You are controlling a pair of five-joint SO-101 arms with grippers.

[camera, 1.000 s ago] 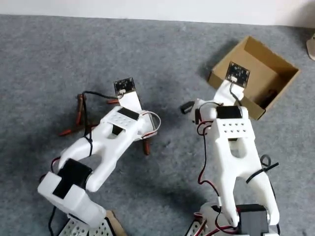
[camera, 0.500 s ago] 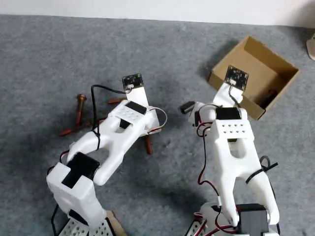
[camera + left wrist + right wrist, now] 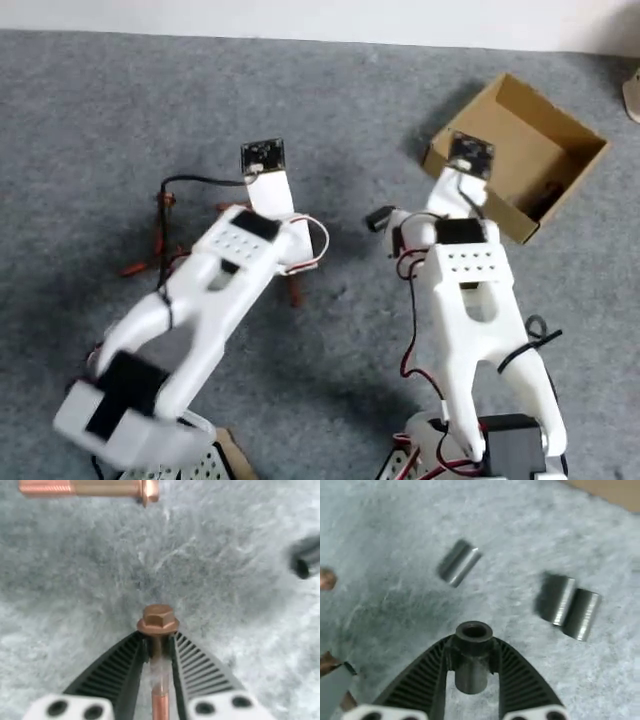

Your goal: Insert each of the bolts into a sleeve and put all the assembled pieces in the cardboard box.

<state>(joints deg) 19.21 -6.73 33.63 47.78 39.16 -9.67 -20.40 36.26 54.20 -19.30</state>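
My left gripper is shut on the shank of a copper bolt, whose hex head sticks out past the fingertips over the grey carpet. A second bolt lies farther off, and a dark sleeve shows at the edge. My right gripper is shut on a dark sleeve, bore end outward. Three loose sleeves lie on the carpet beyond it. The cardboard box stands at the back right, just beyond the right arm.
Loose bolts lie on the carpet around the left arm. Something dark lies inside the box. Open carpet stretches between the arms and across the back left.
The left arm has swung, its wrist drifting right and then farther back. The right arm's wrist has shifted slightly left.
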